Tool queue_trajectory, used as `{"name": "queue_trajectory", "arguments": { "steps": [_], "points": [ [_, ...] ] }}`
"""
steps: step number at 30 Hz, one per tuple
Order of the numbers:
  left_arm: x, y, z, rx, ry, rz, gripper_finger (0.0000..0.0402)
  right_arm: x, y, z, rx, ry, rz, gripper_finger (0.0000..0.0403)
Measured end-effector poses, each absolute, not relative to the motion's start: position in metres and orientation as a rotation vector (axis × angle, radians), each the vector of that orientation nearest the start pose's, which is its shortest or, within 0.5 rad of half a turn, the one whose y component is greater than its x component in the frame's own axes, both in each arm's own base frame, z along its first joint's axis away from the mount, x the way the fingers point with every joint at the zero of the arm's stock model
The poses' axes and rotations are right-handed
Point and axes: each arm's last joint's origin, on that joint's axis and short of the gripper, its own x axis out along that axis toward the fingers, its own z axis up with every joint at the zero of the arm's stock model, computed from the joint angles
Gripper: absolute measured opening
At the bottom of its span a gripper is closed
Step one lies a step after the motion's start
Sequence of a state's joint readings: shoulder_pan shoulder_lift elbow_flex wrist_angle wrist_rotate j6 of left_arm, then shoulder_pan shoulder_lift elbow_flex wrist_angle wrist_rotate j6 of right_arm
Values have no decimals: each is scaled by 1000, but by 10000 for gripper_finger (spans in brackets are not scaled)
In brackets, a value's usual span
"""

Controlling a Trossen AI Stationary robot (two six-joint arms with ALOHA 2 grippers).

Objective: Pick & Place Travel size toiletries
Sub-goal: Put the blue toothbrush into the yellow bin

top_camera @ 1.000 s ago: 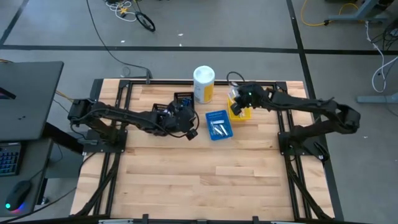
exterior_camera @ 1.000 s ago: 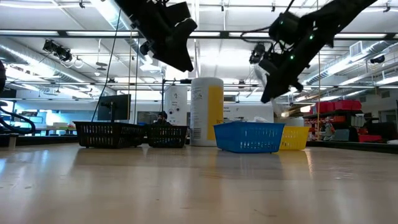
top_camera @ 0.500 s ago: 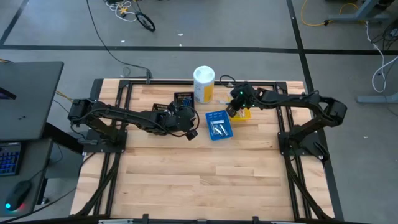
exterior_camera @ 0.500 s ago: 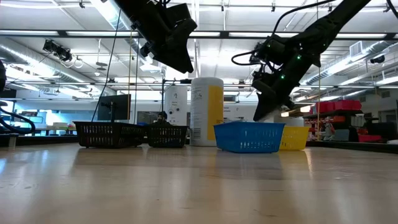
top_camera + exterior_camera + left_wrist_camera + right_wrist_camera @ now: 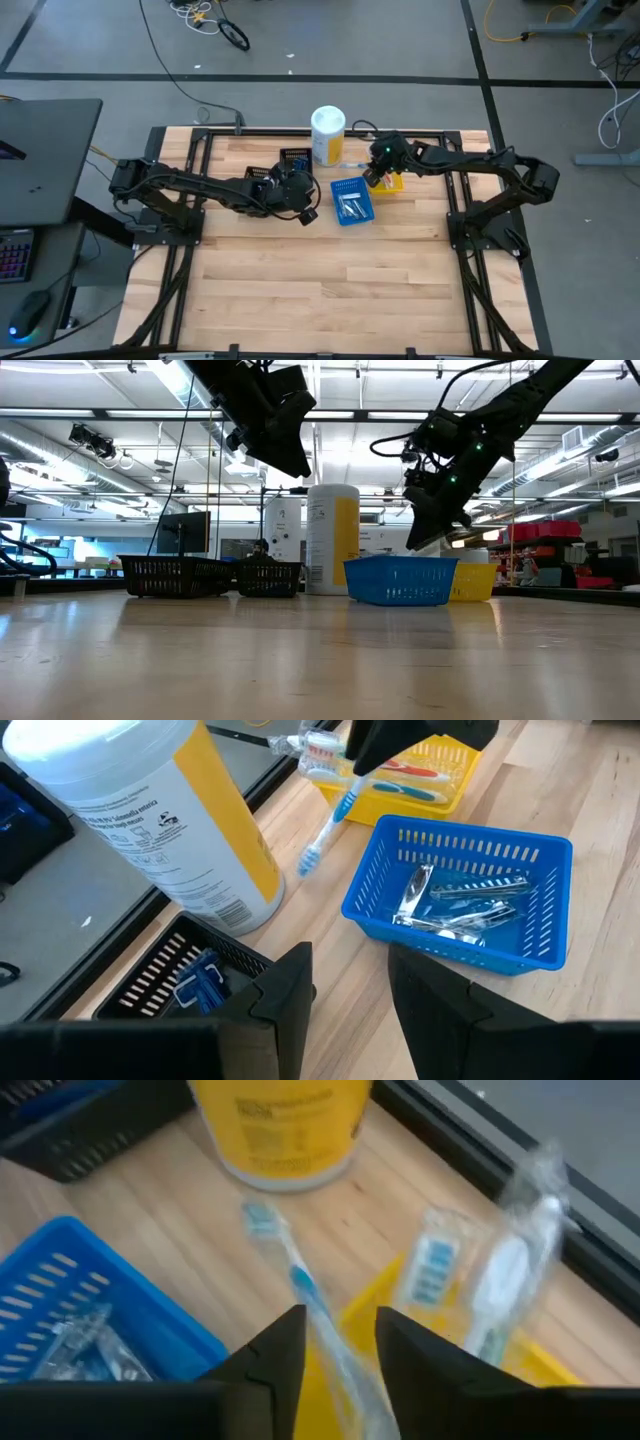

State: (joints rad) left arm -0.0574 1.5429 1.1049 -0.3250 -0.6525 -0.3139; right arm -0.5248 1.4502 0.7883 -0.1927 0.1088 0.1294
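Toothbrush (image 5: 330, 817), light blue, is between the closing fingers of the right gripper (image 5: 372, 177) above the yellow tray (image 5: 455, 765); left gripper (image 5: 303, 212) is hovering with fingers parted near the black trays (image 5: 293, 159).

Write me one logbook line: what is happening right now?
right gripper: closing on blue toothbrush between yellow tray and blue tray | left gripper: open, waits by black trays

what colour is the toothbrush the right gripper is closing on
Light blue and white toothbrush, between the closing fingers of the right gripper; clearest in the left wrist view.
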Motion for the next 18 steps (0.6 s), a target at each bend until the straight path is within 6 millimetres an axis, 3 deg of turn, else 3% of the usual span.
{"name": "queue_trajectory", "arguments": {
  "steps": [12,18],
  "points": [
    [326,-1,255,-29,627,663,141,240,-137,183,310,865,-661,12],
    [326,-1,255,-32,629,658,141,246,-125,191,282,805,-699,3]
  ]
}}
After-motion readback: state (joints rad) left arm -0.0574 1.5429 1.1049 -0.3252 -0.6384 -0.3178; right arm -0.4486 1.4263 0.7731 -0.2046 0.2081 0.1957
